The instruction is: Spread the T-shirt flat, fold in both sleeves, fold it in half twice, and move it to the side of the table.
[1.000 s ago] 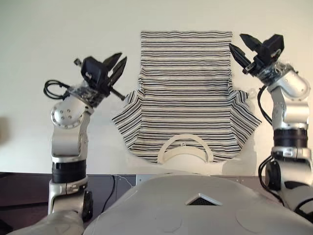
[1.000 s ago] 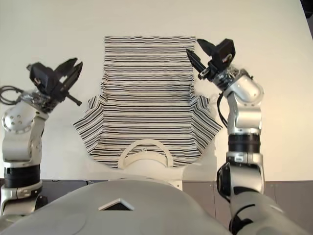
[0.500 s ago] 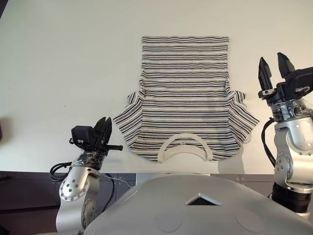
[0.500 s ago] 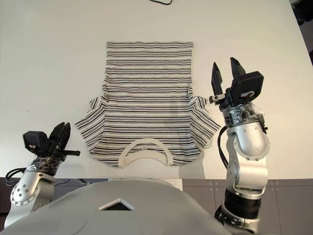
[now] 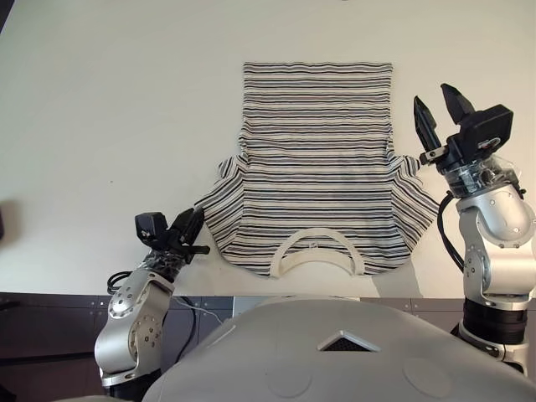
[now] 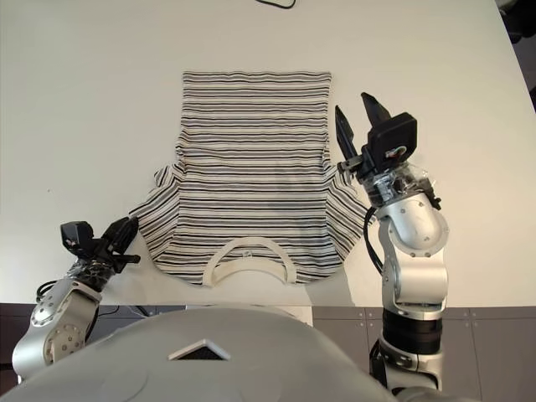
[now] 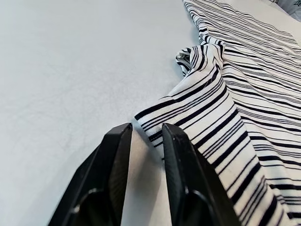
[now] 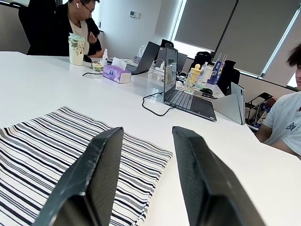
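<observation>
The striped T-shirt [image 5: 316,167] lies spread on the table [image 5: 109,109], its left sleeve tip just ahead of the narrowly open left gripper [image 7: 143,131], its right edge beside the wide-open right gripper [image 5: 434,99].

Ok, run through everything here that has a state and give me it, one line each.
T-shirt: spread flat, unfolded, collar toward the robot.
Left sleeve: out, not folded in.
Right sleeve: out, not folded in.
Left tool: open, low at the left sleeve's tip, gripping nothing.
Right tool: open, raised near the right sleeve.
Laptop: lid open.
</observation>
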You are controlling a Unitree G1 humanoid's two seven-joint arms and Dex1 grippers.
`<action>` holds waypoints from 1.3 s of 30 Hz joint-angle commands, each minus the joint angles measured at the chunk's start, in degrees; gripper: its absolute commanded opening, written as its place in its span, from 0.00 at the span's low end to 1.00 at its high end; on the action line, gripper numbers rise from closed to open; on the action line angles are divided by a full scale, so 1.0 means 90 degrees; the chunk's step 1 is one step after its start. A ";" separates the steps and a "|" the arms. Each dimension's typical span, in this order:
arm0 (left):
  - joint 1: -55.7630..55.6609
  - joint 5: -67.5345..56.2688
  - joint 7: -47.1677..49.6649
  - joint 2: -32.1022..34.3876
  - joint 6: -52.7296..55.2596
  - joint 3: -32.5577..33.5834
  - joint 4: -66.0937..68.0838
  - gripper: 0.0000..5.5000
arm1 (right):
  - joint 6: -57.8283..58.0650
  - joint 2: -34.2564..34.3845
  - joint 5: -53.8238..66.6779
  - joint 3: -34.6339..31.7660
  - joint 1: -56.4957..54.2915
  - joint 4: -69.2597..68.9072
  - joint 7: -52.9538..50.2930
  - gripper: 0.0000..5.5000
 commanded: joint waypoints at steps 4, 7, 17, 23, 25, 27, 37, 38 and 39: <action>-0.0303 -0.0272 0.0041 0.0033 0.0290 0.0141 0.0266 0.17 | -0.0057 0.0020 -0.0122 0.0236 -0.0114 0.0111 0.0000 0.35; -0.0372 -0.0446 0.0047 0.0073 0.0349 0.0284 0.0242 0.08 | -0.0076 0.0060 -0.0190 0.0310 -0.0071 0.0131 -0.0051 0.35; -0.0394 -0.0682 -0.0031 0.0041 0.0416 0.0292 0.0136 0.02 | -0.0084 0.0113 -0.0262 0.0383 -0.0142 0.0219 -0.0102 0.35; -0.0497 -0.1115 0.0051 0.0274 0.0686 0.0755 -0.0233 0.02 | -0.0133 0.0206 -0.0354 0.0447 0.0004 0.0135 -0.0261 0.35; -0.0499 -0.1200 0.0025 0.0370 0.0707 0.0860 -0.0322 0.02 | -0.0154 0.0261 -0.0391 0.0468 0.0043 0.0115 -0.0343 0.35; -0.0507 -0.1074 -0.0114 0.0513 0.0579 0.0779 -0.0532 0.02 | -0.0161 0.0299 -0.0405 0.0486 0.0072 0.0109 -0.0392 0.35; -0.1052 -0.0479 -0.0619 0.1517 0.0794 -0.0779 -0.1813 0.02 | -0.0162 0.0503 -0.0444 0.0685 0.0057 0.0216 -0.0518 0.35; -0.1068 -0.0301 -0.0770 0.1716 0.0738 -0.1002 -0.1798 0.02 | -0.0165 0.0520 -0.0450 0.0703 0.0037 0.0249 -0.0531 0.35; -0.1087 -0.0149 -0.0880 0.1850 0.0670 -0.1172 -0.1753 0.02 | -0.0167 0.0534 -0.0457 0.0719 0.0011 0.0280 -0.0542 0.35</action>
